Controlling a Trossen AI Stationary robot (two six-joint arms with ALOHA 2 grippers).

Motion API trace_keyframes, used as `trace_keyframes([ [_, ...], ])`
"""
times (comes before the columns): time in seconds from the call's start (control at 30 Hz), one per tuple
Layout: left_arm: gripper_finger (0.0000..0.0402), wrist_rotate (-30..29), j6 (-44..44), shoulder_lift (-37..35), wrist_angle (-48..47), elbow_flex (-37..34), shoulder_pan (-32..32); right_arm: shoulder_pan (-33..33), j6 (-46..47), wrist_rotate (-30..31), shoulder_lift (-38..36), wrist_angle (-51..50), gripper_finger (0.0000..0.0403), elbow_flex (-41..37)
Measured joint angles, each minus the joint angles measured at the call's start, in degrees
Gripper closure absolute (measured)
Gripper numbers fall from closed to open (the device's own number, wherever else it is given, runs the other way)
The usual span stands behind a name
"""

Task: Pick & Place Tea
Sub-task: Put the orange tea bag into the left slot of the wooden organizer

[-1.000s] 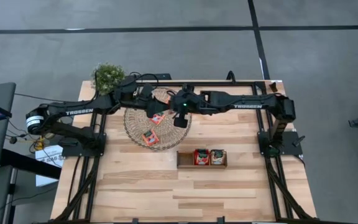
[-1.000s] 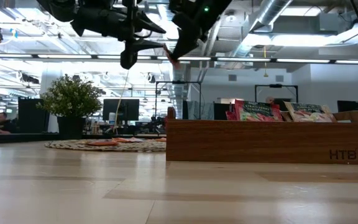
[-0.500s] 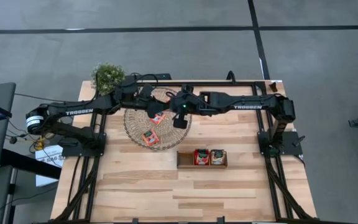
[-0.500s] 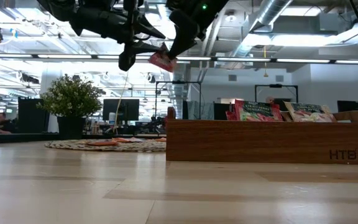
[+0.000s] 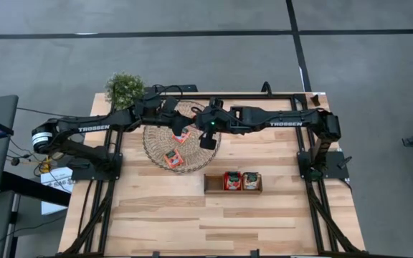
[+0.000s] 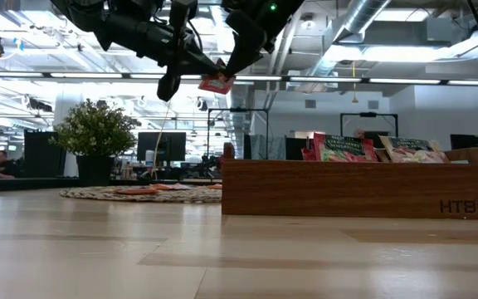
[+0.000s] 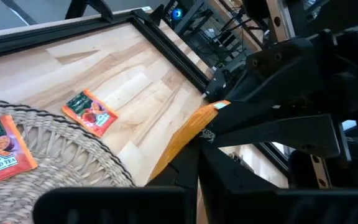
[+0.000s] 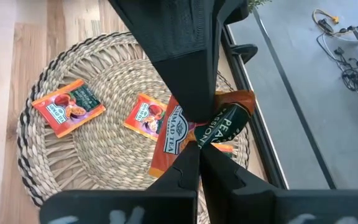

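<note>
One red-orange tea sachet (image 6: 216,82) hangs high over the round woven mat (image 5: 156,152), with both grippers shut on it. My left gripper (image 6: 207,72) reaches it from the table's left, my right gripper (image 6: 229,68) from the right and above. Two more sachets (image 8: 67,106) (image 8: 146,116) lie flat on the mat. Another (image 7: 91,112) lies on the bare wood beside it. The wooden tray (image 5: 233,190) nearer the front holds two sachets (image 5: 231,180) (image 5: 250,180), standing upright. My left gripper pinches one end of the sachet (image 7: 180,144) between its two shut fingers, coming nearly level from the table's left. The sachet shows edge-on and runs away from the fingers, clear of the mat. My right gripper pinches the sachet's other end (image 8: 178,138) between its two shut fingers, slanting down from the table's right. The sachet bends between the two holds, and part of it (image 8: 229,123) curls off to one side. It is lifted clear.
A small potted plant (image 5: 125,86) stands at the table's far left corner. A black frame rail (image 5: 264,95) runs along the far edge. Bare wood (image 5: 214,222) stretches from the tray to the near edge.
My left gripper has shut on the sachet that my right gripper holds; its fingers stood open beside it before. The sachet has swung toward the left gripper and now shows more of its face in the low view. Both arms have otherwise stayed over the mat.
</note>
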Motion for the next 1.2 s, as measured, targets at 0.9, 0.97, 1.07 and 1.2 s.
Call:
trace_keyframes([
  [0.9, 0.0304, 2.6, 10.6, -1.2, -4.2, 3.4, 0.0, -0.1, -0.4, 0.0, 0.0, -2.3, 0.0403, 0.0],
  [0.97, 0.0289, 3.1, 11.3, -1.2, -5.8, 3.6, 0.0, -0.1, -0.4, 0.0, 0.0, -2.2, 0.0403, 0.0],
  [1.07, 0.0275, 3.6, 13.3, -1.2, -7.3, 3.9, 0.0, -0.1, -0.5, 0.0, 0.0, -2.2, 0.0403, 0.0],
  [1.2, 0.0271, 3.5, 16.1, -1.2, -7.3, 3.9, 0.0, -0.1, -0.5, -0.1, 0.0, -2.2, 0.0403, 0.0],
])
